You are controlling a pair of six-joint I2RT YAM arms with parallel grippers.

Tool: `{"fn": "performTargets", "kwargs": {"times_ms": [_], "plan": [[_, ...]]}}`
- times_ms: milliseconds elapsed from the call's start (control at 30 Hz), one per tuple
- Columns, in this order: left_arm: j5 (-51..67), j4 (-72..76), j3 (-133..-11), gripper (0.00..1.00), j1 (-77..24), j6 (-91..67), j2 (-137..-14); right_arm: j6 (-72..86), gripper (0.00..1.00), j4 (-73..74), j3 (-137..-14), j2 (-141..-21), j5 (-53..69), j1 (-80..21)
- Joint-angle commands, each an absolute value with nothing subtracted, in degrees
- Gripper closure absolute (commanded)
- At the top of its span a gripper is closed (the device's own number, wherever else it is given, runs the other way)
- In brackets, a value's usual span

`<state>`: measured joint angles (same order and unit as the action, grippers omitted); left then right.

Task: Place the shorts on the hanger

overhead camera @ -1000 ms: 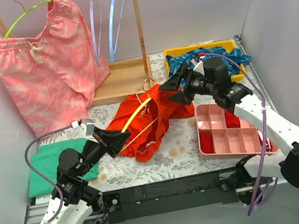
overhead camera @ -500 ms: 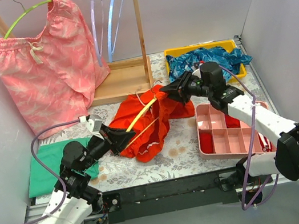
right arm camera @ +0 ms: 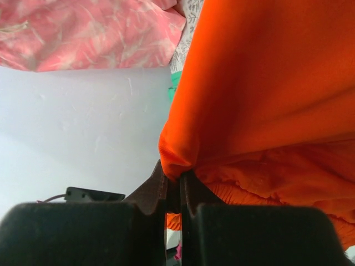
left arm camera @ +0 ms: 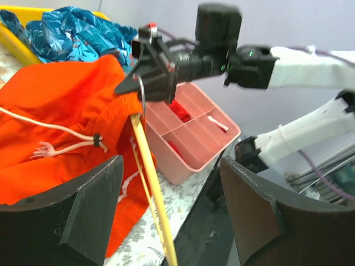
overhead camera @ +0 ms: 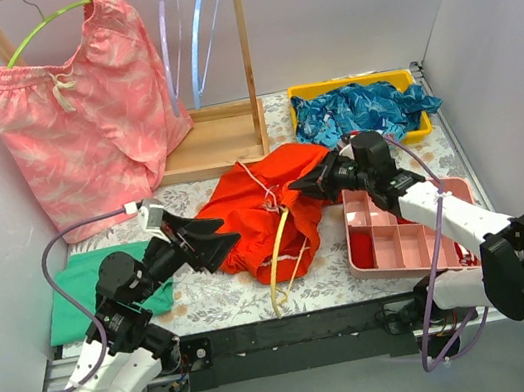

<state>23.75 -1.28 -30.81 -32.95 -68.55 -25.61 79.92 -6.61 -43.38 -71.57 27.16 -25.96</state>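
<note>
The red-orange shorts lie bunched mid-table, white drawstring showing. My right gripper is shut on a fold of their waistband, just left of the pink tray. The yellow hanger slants from that grip toward the table's near edge, partly under the cloth. Its metal hook sits right at the right gripper's tips. My left gripper stands open left of the shorts. In the left wrist view the hanger's bar runs between the spread fingers without touching them.
A wooden rack at the back carries pink patterned shorts on a green hanger and two pale hangers. A yellow bin holds blue cloth. A pink compartment tray sits right, green cloth left.
My left gripper has opened and let go of the hanger, which swung down toward the near edge. My right gripper has shut on the shorts and moved lower.
</note>
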Motion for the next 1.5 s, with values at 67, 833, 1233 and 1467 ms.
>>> {"fn": "performTargets", "kwargs": {"times_ms": [67, 833, 1233, 1467], "plan": [[11.7, -11.4, -30.8, 0.36, -33.0, -81.6, -24.9, 76.8, 0.99, -19.3, -40.3, -66.1, 32.7, -25.9], [-10.8, -16.3, -20.4, 0.52, -52.2, -98.0, -46.6, 82.0, 0.99, -41.5, -36.8, -65.9, 34.9, -25.8], [-19.0, -5.3, -20.0, 0.52, -58.0, -101.4, -56.2, 83.2, 0.99, -43.6, -34.7, -64.9, 34.4, -25.8], [-21.3, -3.9, -19.2, 0.87, -58.1, -101.1, -57.2, 83.8, 0.99, -44.4, -34.3, -64.2, 34.2, -25.8]]}}
